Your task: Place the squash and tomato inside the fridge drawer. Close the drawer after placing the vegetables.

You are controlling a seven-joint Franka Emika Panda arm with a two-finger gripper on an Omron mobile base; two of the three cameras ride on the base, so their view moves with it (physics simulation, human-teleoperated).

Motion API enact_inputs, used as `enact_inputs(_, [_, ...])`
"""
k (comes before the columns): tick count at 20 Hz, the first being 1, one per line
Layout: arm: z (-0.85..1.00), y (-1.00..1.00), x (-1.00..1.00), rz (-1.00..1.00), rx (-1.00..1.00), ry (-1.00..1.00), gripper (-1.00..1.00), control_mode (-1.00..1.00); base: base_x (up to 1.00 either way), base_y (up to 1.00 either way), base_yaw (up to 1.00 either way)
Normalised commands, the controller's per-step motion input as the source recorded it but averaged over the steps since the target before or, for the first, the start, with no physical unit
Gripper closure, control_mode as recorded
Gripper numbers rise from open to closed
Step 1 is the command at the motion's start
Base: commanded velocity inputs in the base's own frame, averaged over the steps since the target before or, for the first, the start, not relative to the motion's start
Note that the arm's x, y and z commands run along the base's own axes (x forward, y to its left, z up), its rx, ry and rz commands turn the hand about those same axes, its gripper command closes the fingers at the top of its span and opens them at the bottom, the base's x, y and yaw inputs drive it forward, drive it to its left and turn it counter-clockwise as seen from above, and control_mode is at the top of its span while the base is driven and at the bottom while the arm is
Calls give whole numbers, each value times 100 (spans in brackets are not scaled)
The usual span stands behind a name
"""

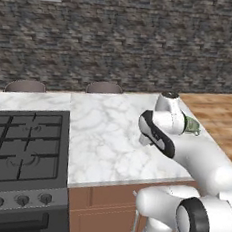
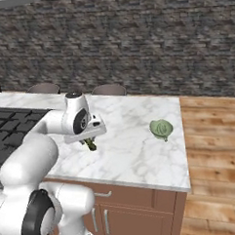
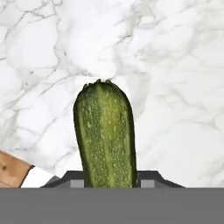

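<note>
While our end effector (image 3: 109, 181) clenched the dark green squash (image 3: 106, 135) above the marble worktop (image 2: 136, 152), we judged the task barely begun: tomato, fridge drawer loading, and closing all remained ahead.

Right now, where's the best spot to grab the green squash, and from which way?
Across its slim middle, coming down from above. The squash is held just above the marble counter, long and narrow, so fingers fit either side. The gripper looks already shut on it that way.
</note>
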Motion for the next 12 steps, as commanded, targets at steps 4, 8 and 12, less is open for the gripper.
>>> enact_inputs(4, [79, 0, -81, -4, 0, -8, 100, -100, 0, 0, 0])
enact_inputs(8, [77, 0, -64, -1, 0, -10, 100, -100, 0, 0, 0])
enact_inputs(12, [11, 2, -14, 0, 0, -1, 100, -100, 0, 0, 0])
